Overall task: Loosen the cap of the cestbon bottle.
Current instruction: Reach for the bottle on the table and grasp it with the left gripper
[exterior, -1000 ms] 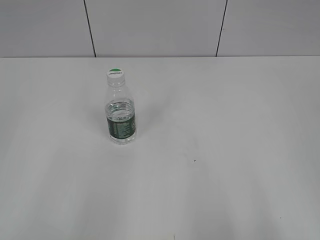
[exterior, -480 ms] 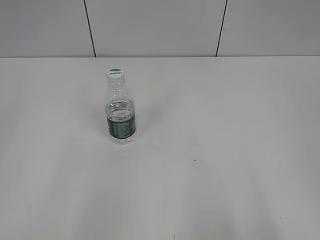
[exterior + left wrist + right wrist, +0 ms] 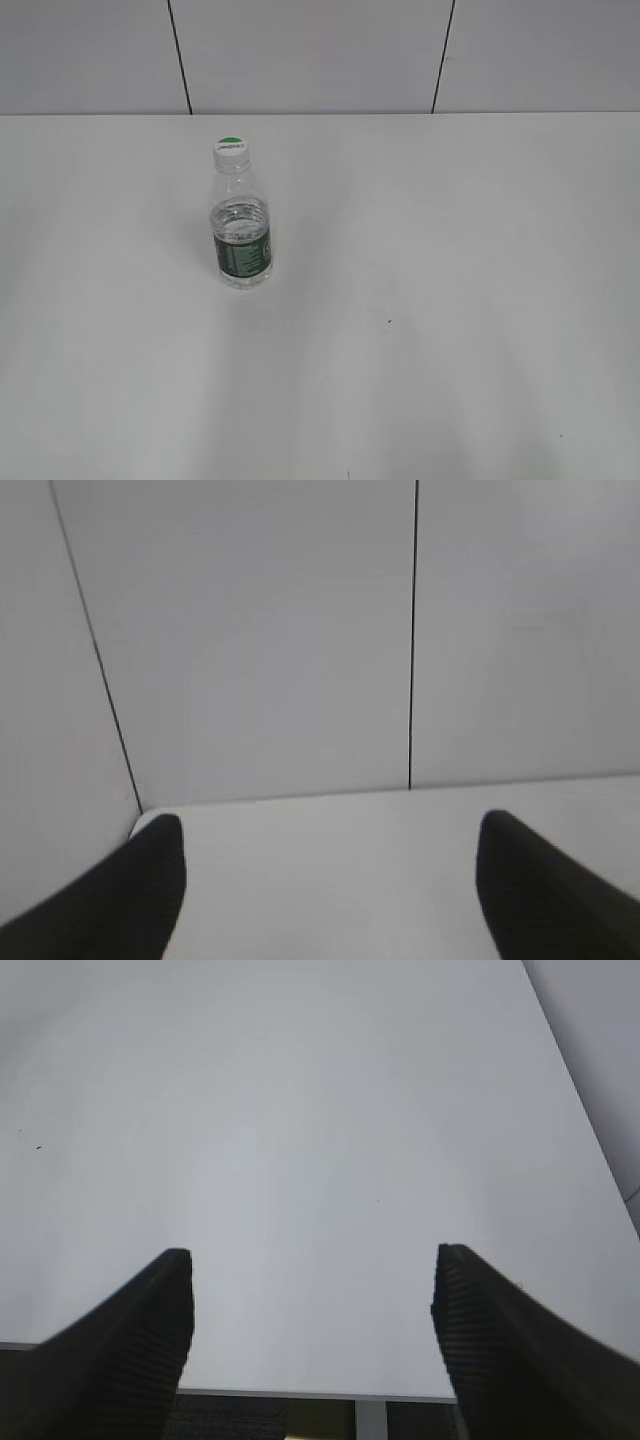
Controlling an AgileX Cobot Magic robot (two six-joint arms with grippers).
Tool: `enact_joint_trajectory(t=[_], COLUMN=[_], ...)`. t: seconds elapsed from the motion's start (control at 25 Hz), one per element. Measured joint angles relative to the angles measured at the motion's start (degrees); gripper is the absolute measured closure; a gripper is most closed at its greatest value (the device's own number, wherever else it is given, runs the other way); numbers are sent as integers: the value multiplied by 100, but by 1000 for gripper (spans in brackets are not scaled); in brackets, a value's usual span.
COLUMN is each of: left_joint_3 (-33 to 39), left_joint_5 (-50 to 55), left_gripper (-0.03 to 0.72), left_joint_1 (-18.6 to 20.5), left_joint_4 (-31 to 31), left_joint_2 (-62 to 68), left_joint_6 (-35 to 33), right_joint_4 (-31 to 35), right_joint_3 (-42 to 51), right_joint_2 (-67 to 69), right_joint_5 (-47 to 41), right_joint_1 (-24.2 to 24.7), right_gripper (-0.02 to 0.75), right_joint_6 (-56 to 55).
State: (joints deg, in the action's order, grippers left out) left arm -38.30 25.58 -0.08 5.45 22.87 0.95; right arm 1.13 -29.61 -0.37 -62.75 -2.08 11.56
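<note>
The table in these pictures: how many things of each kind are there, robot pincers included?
Bottles: 1, the cestbon bottle, upright on the table.
Caps: 1, the cap, on the bottle's neck.
Pincers: 2, the left pincer and the right pincer, both open and holding nothing.
Total: 4

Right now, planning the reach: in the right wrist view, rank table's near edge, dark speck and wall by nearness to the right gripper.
1. table's near edge, directly below the right gripper.
2. dark speck, out left.
3. wall, upper right.
</note>
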Motion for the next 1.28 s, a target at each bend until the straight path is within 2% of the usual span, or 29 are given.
enact_joint_trajectory(t=[0.4,0.52,0.92,1.28], left_joint_3=[281,570,1323,1798], left_joint_5=[-3160,-4116,-7104,-9303], left_gripper=[152,168,182,183], left_joint_1=[-53,-257,-1318,-1418], left_joint_4=[-11,1,45,789], left_joint_2=[2206,2962,5456,7489], left_joint_6=[0,0,0,177], right_joint_4=[0,0,0,0], right_joint_3=[0,0,0,0], right_joint_2=[0,0,0,0], right_joint_5=[0,0,0,0], right_joint_1=[0,0,0,0], right_gripper=[169,169,169,169], right_joint_6=[0,0,0,0])
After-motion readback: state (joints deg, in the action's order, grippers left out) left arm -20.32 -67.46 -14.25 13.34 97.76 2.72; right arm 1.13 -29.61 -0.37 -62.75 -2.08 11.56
